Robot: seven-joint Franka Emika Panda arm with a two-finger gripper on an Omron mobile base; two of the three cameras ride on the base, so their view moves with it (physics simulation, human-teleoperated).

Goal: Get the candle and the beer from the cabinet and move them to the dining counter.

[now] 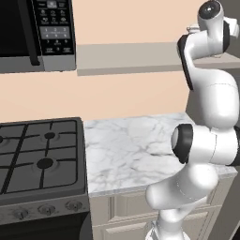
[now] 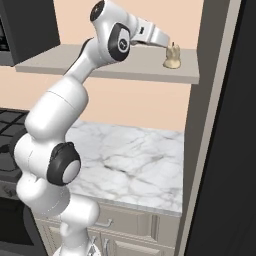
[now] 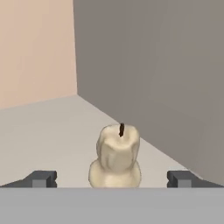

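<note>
The candle (image 2: 172,57), small, cream and lumpy with a dark wick, stands upright at the right end of the cabinet (image 2: 125,67), a plain grey shelf board on the wall. My arm reaches up to it, and my gripper (image 2: 168,45) is right at the candle. In the hand view the candle (image 3: 115,158) stands between my two fingertips (image 3: 42,178), with clear space on both sides. The gripper (image 3: 111,179) is open and touches nothing. The shelf surface (image 3: 43,131) runs back to the peach wall. The beer and the dining counter are out of view.
A grey side wall (image 3: 166,78) closes the shelf just right of the candle. Below are a marble worktop (image 1: 136,145) and a black gas stove (image 1: 40,154), with a microwave (image 1: 37,33) above the stove. A dark tall panel (image 2: 225,150) stands at the right.
</note>
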